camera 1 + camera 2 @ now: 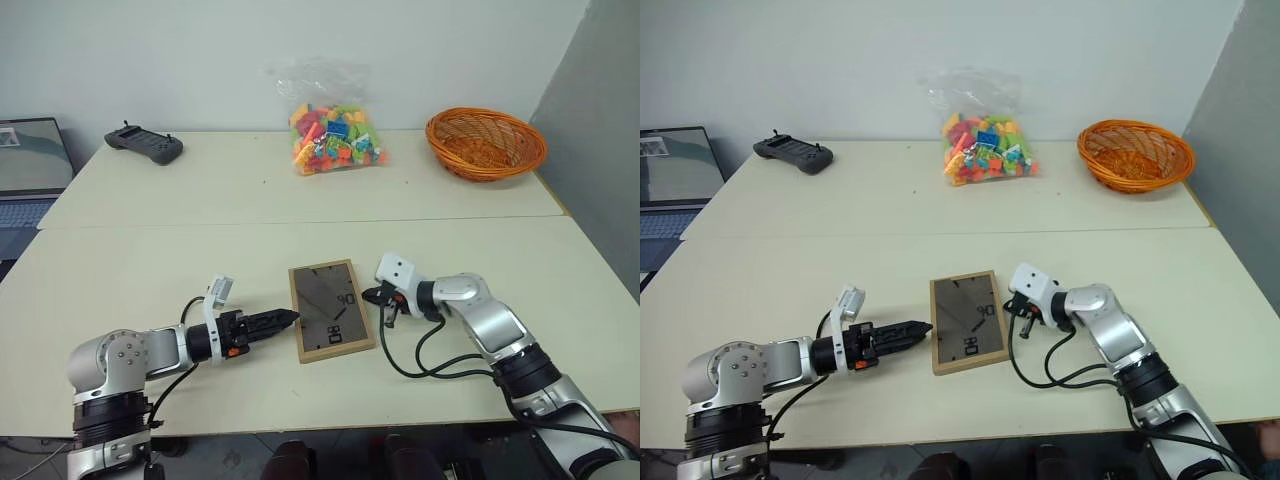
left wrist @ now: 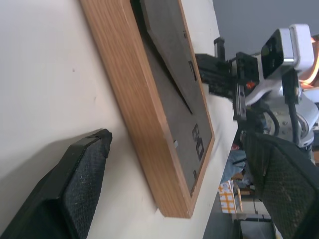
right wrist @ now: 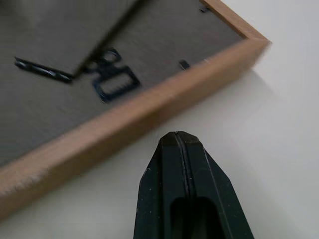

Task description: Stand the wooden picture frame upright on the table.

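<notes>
Frame first: the small rectangular light-wood picture frame (image 1: 331, 311) lies flat on the large pale cream table (image 1: 140, 270), face down, its dark brown back panel with the stand flap and black hangers turned up. It sits on the near half of the tabletop, just this side of the thin seam, between the two arms. Lying this way puts the flap within reach, which I judge is the point, since the flap has to swing out before the frame can stand. In the left wrist view the flap already looks slightly lifted from the panel along one edge. The standing-up itself is not yet done.

Left gripper (image 1: 283, 320) points at the frame's left long edge, level with the tabletop and just beside the wood. The left wrist view shows its two black fingers (image 2: 75, 189) spread wide, with the frame's corner between them and nothing clamped. That pose looks ready to take the frame by its edge.

Right gripper (image 1: 372, 295) is at the opposite long edge, its fingers pressed together into a single tip (image 3: 178, 149). It holds nothing and sits just short of the wooden rim, apparently placed to brace the frame.

Farther back on the table are a clear bag of coloured plastic blocks (image 1: 333, 133), an orange woven basket (image 1: 486, 143) and a black handheld controller (image 1: 144, 144).
</notes>
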### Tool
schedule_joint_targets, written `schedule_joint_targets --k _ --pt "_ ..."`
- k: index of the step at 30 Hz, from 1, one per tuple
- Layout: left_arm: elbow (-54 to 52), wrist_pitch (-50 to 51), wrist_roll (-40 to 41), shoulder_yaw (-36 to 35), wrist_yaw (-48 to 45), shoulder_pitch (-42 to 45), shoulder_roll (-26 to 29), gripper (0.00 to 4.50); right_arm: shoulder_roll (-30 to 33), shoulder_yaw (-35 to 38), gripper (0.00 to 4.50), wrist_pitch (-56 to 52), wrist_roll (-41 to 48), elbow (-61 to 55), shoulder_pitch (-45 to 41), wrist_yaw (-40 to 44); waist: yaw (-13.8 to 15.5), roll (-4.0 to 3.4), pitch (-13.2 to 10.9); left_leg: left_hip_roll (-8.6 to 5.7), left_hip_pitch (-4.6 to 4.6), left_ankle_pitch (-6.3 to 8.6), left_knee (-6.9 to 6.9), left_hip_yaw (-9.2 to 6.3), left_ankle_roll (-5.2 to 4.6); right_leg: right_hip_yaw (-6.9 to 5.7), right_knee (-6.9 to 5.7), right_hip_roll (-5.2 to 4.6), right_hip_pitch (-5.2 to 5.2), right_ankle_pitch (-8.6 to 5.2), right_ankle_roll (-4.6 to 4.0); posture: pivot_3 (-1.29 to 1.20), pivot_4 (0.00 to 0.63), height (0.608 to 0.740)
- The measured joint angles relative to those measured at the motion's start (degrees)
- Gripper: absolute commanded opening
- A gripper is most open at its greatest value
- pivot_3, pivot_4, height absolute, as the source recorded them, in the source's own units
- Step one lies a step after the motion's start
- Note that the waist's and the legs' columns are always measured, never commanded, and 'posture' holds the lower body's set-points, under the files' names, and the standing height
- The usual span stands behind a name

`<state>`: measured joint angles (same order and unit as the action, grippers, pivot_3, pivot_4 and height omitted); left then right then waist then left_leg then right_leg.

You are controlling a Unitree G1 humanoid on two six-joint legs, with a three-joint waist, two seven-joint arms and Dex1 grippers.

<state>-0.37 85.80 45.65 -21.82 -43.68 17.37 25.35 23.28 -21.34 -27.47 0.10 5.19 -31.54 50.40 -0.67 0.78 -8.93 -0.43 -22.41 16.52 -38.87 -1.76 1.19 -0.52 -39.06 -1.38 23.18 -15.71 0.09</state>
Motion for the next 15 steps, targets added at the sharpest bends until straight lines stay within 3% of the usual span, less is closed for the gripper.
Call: schedule_joint_targets --k 14,15 --pt "-1.8 1.7 2.2 0.1 4.3 -0.5 -3.9 4.47 -3.9 -0.2 0.00 -5.7 0.3 -2.4 0.4 -2.9 0.6 -0.12 0.4 -0.03 0.05 0.01 0.00 0.06 -0.01 0.06 0.04 -0.01 -0.04 0.00 0.00 0.00 0.150 0.740" --pt "-1.8 1.7 2.3 0.1 4.4 -0.4 -4.0 4.30 -4.0 -0.1 0.00 -5.7 0.3 -2.4 0.3 -3.0 0.7 -0.12 0.4 -0.03 0.05 0.01 0.00 0.06 -0.01 0.06 0.04 -0.01 -0.03 0.00 0.00 0.00 0.150 0.740"
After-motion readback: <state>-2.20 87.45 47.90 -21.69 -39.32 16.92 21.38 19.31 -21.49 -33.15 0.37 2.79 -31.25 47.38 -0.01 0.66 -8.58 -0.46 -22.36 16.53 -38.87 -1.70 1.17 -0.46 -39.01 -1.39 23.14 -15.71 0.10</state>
